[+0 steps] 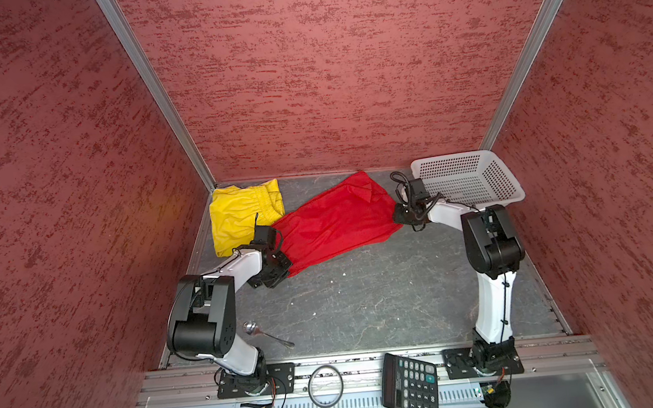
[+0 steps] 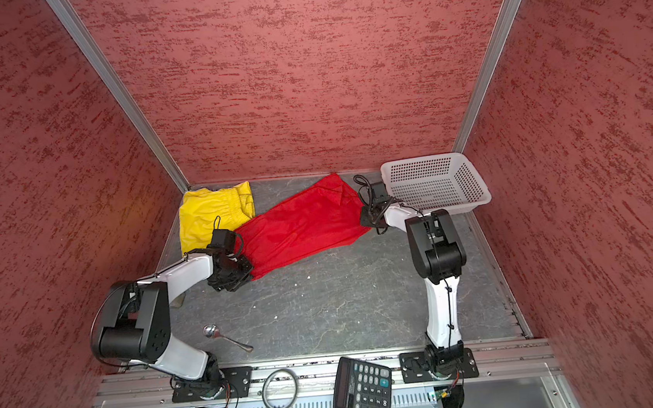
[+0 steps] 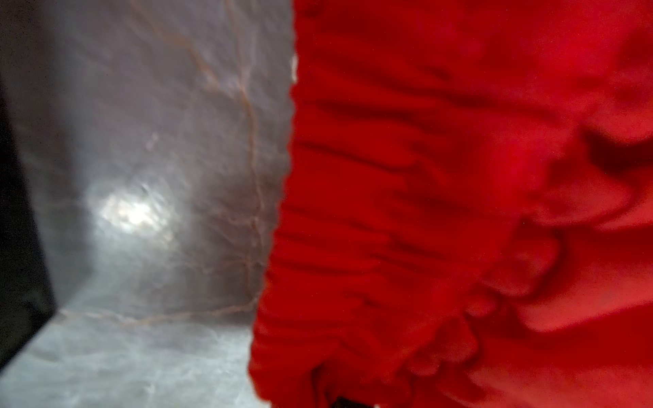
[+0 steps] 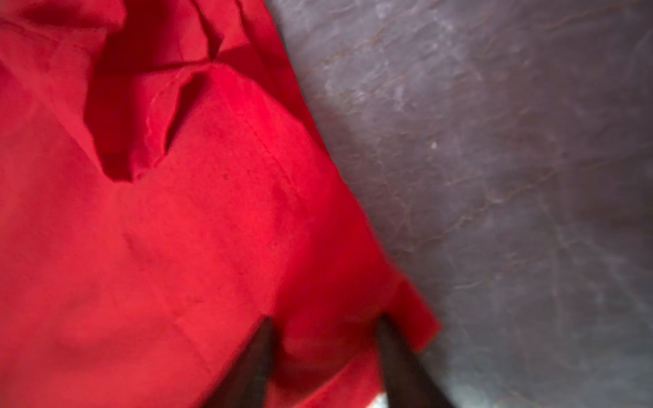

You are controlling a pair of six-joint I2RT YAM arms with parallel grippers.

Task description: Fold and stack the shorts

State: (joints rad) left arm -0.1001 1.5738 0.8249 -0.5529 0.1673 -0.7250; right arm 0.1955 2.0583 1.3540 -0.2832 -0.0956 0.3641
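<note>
1. Landmark: the white perforated plastic basket (image 1: 496,182), at the back of the grey marbled tabletop (image 1: 365,298).
2. The thin bright red fabric shorts (image 1: 334,220) lie spread flat, one end just beside the basket and the rest running diagonally away from it. They are not yet folded.
3. The bright yellow fabric shorts (image 1: 237,217) sit well apart from the basket, beyond the far end of the red pair. The red edge overlaps them slightly. They look roughly folded and probably mark the stack site.
4. The left gripper (image 1: 281,263) is at the red end farthest from the basket. Its jaws are closed. The left wrist view shows the gathered elastic waistband (image 3: 388,212) running down to the jaws, so I judge the claw has pinched the waistband.
5. The right gripper (image 4: 327,318) is at the red end nearest the basket. Its dark fingers (image 4: 254,364) stand partly apart, astride the hem corner (image 4: 417,318). Cloth lies between them, but they are not clamped on it.
6. Reasoning: holding both ends keeps the limp cloth taut, so one end can be carried over the other without bunching.
7. Risk: lifting before the right claw clamps would drag the fabric to one side.
</note>
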